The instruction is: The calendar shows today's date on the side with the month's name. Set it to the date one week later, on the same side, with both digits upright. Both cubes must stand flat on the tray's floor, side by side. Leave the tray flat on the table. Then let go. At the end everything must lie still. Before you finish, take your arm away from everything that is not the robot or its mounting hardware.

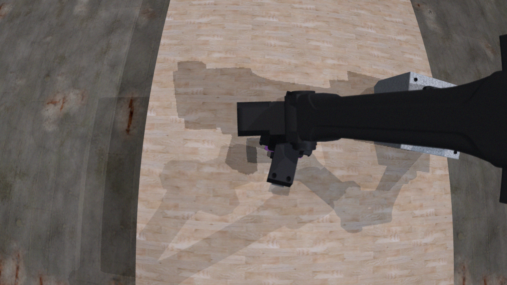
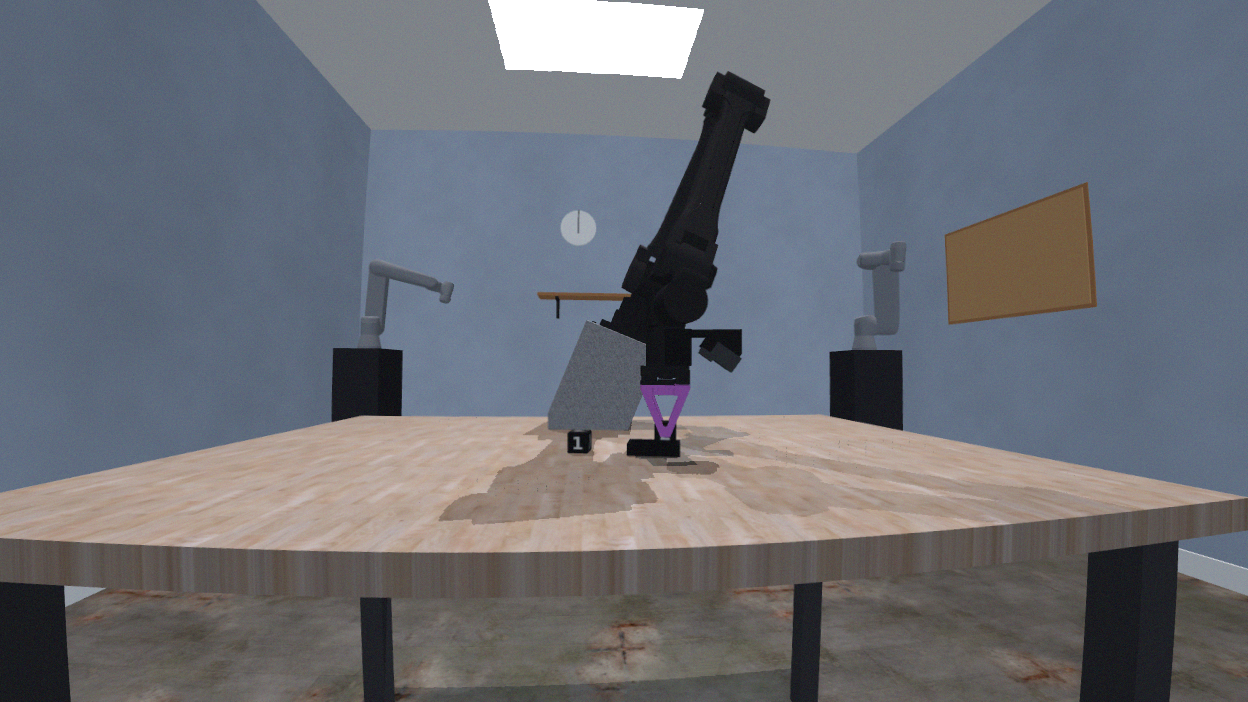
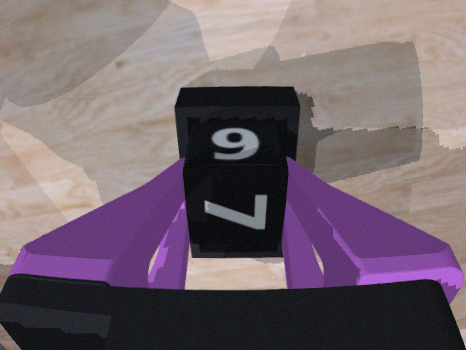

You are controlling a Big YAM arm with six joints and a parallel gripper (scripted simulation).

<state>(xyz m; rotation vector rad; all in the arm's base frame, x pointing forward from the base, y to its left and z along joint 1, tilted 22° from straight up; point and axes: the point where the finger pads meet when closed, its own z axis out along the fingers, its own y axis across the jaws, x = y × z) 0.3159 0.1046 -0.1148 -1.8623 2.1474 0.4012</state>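
Pale wood counter [image 2: 261,515] spreads toward blue walls. Out on it, a black cube [image 2: 579,441] showing a 1 stands alone, left of the tray [image 2: 641,448]. Above the tray, the end effector [image 2: 663,427] points straight down, its purple fingers clamped on the other cube [image 3: 234,208], whose visible faces read 7 and 9. Behind stands a grey block [image 2: 593,384].

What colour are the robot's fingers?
Purple. The fingers show best in the wrist view, gripping a black cube.

Bare table [image 2: 261,488] lies left of the loose cube [image 2: 579,441]; grey block [image 2: 593,379] stands behind.
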